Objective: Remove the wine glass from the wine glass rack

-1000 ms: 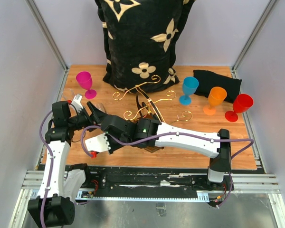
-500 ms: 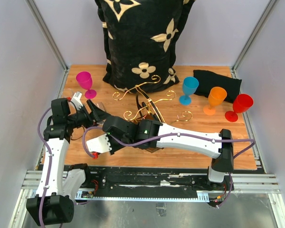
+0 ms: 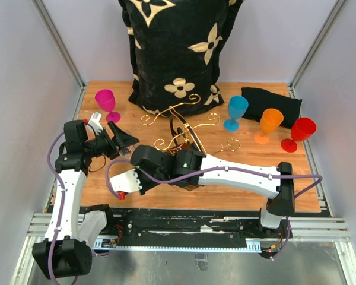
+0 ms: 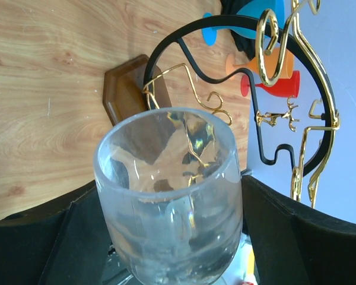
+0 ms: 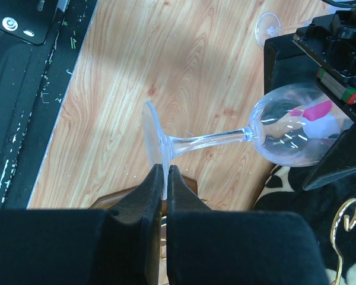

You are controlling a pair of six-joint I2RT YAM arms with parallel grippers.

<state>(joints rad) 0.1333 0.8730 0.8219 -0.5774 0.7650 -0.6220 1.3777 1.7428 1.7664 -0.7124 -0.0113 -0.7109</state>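
Right gripper [image 5: 165,170]: clamped on wine glass [image 5: 285,133] foot. Left gripper [image 4: 169,191]: spread around bowl, grip unclear. You seem clear of the wine glass rack [image 4: 126,92]; set-down remains.

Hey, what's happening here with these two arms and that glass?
The right gripper pinches a clear wine glass by the rim of its foot, holding it sideways over the table, clear of the gold wine glass rack. The left gripper has its fingers either side of the bowl; whether they press on it is unclear. Looks like a handover.
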